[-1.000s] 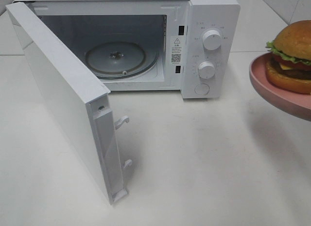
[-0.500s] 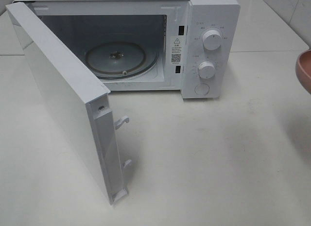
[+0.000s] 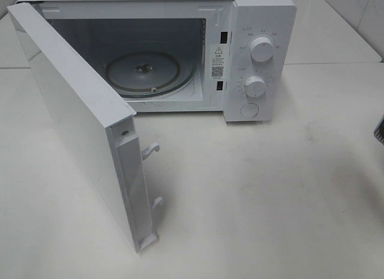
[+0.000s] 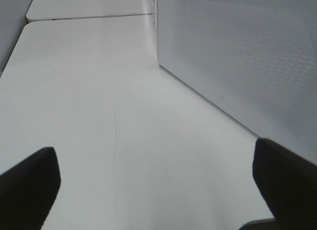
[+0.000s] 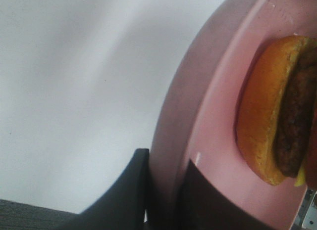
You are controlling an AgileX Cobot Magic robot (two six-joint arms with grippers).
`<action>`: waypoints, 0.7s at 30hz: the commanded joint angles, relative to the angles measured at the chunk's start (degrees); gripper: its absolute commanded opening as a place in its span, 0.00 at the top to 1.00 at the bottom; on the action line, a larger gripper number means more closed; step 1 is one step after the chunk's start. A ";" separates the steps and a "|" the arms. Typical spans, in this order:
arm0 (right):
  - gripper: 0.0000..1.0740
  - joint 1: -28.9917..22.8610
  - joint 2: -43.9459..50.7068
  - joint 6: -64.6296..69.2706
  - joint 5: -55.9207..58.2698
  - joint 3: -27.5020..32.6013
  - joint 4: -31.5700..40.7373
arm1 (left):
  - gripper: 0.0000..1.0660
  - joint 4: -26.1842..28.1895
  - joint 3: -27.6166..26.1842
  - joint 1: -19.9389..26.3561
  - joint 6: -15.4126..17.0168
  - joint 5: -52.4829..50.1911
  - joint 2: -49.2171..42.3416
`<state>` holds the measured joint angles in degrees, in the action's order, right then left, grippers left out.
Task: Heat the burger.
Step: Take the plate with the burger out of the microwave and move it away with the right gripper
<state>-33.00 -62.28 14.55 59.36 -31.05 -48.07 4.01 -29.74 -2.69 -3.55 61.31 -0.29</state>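
The burger (image 5: 267,111), with its golden-brown bun and dark patty, shows only in the right wrist view, lying on a round pink plate (image 5: 218,91). My right gripper (image 5: 166,190) is shut on the plate's rim, one dark finger (image 5: 124,190) under it and the other over it. Plate and burger are outside the exterior high view. The white microwave (image 3: 258,27) stands with its door (image 3: 72,111) swung wide to the left, and its glass turntable (image 3: 150,72) is bare. My left gripper (image 4: 158,185) is open over the table, with nothing between its fingertips (image 4: 25,185).
The open door's mesh face (image 4: 247,67) stands close beside the left gripper. Two knobs (image 3: 261,49) and a button sit on the microwave's right panel. A dark sliver (image 3: 380,130) pokes in at the right edge of the exterior high view. The white table (image 3: 270,201) spreads in front.
The pink plate with the burger has slid out past the right edge of the exterior high view. Only a dark sliver shows there now. The microwave and its door have not moved.
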 commanded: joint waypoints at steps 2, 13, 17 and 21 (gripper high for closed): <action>0.99 0.34 -5.44 11.80 0.63 -0.52 -5.90 | 0.08 0.46 0.17 0.11 0.00 -0.11 -0.92; 0.97 0.34 -15.93 29.56 0.00 -0.52 -9.34 | 0.08 0.46 0.17 0.11 0.00 -0.11 -0.92; 0.97 0.34 -19.42 35.98 -0.34 -0.52 -11.06 | 0.08 0.46 0.17 0.11 0.00 -0.11 -0.92; 0.96 0.34 -23.95 42.06 -2.58 -0.52 -12.61 | 0.08 0.46 0.17 0.11 0.00 -0.11 -0.92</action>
<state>-33.00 -84.22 52.83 55.41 -31.05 -55.98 4.01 -29.74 -2.69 -3.55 61.31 -0.29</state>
